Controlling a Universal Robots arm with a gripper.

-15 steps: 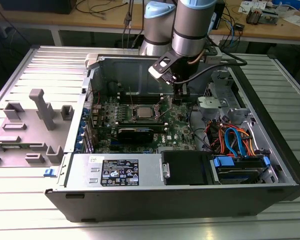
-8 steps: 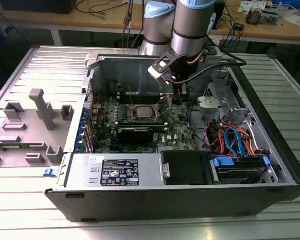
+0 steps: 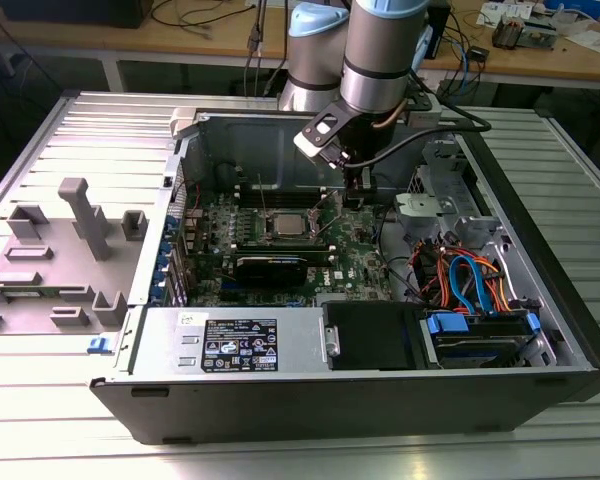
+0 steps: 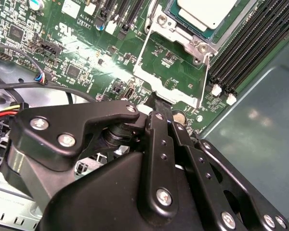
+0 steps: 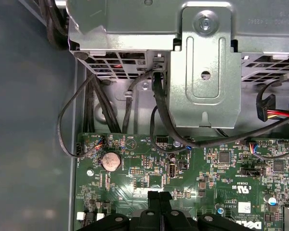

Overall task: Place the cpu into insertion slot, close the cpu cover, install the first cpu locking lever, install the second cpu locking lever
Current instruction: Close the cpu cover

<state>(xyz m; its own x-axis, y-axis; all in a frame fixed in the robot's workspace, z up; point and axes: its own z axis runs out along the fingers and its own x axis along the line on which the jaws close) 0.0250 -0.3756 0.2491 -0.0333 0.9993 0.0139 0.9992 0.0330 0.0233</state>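
Inside an open computer case, the robot's claw reaches down over the green motherboard. Its two black fingers are drawn tight together, and nothing can be seen between them. Just beyond the claw's tips the cpu lies silver side up in the insertion slot, so the first step looks done. The cpu cover is not yet closed: the thin metal frame is swung open toward the claw, and its free edge sits right at the fingertips, though the second wrist view does not settle whether they touch. The chief risk appears to be a slip. That edge is narrow, and closed fingers pushing on it have little purchase. If they slide off, they could drop through the frame's opening and scrape the small board components beneath it. The frame could also fall back open, away from the socket. If the chip is not sitting quite flat, pressing the cover down on it could damage the socket's contacts.
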